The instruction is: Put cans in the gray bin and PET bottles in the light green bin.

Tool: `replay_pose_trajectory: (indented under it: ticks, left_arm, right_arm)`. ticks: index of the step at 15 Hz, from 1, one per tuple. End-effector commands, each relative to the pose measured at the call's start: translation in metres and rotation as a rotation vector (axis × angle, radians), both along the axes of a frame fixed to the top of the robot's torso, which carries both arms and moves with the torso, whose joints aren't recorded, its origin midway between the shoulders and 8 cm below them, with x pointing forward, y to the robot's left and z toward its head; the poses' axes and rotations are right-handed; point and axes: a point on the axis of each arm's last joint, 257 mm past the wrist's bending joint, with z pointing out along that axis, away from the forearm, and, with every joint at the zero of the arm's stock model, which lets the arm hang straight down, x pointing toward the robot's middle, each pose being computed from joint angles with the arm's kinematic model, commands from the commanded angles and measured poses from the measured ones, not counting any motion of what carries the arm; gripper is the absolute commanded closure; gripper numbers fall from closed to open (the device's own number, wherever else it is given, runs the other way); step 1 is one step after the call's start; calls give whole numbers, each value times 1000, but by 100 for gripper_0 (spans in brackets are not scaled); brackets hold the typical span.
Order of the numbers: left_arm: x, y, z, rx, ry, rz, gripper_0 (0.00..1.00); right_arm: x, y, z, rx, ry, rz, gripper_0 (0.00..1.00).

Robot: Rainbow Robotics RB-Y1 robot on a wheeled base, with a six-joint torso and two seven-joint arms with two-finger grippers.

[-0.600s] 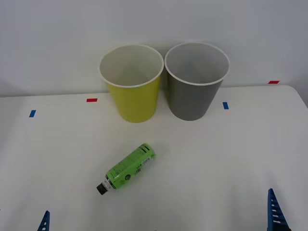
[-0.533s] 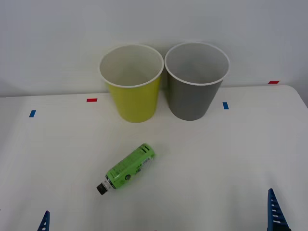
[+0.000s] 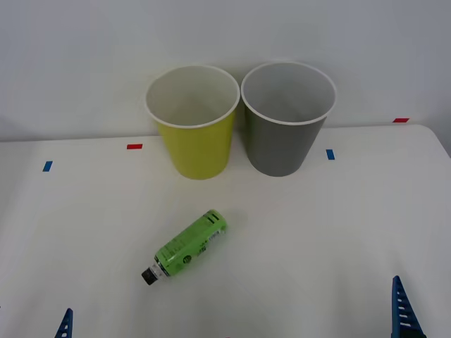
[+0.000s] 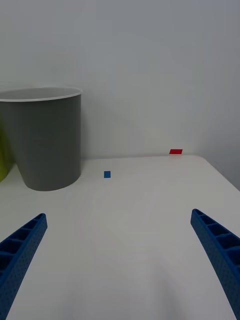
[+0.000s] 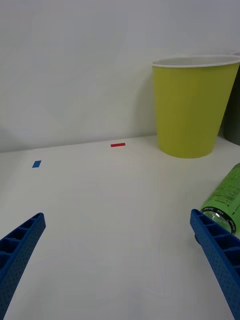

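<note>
A PET bottle (image 3: 187, 246) with a green label and black cap lies on its side mid-table, cap toward the near left. Behind it stand the light green bin (image 3: 194, 123) and, touching or nearly touching its right side, the gray bin (image 3: 287, 120). Both bins look empty. Cans are out of view. My left gripper (image 5: 117, 217) is open near the front left edge, with the bottle (image 5: 227, 197) just beyond its right finger. Open as well, my right gripper (image 4: 119, 216) sits at the near right, facing the gray bin (image 4: 45, 140). Blue fingertips (image 3: 405, 310) poke up at the front view's lower edge.
Small red tape marks (image 3: 134, 146) and blue tape marks (image 3: 330, 154) dot the white table along the back. A white wall rises right behind the bins. The table's right edge (image 3: 440, 144) runs close to the right arm.
</note>
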Motion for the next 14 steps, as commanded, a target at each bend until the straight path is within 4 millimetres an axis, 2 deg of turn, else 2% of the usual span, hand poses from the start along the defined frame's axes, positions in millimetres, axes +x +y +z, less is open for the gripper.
replay_pose_trajectory:
  ticks: [1, 14]
  left_arm:
    - [0, 0, 0, 0, 0, 0, 0]
    - [0, 0, 0, 0, 0, 0, 0]
  right_arm:
    - [0, 0, 0, 0, 0, 0, 0]
    - [0, 0, 0, 0, 0, 0, 0]
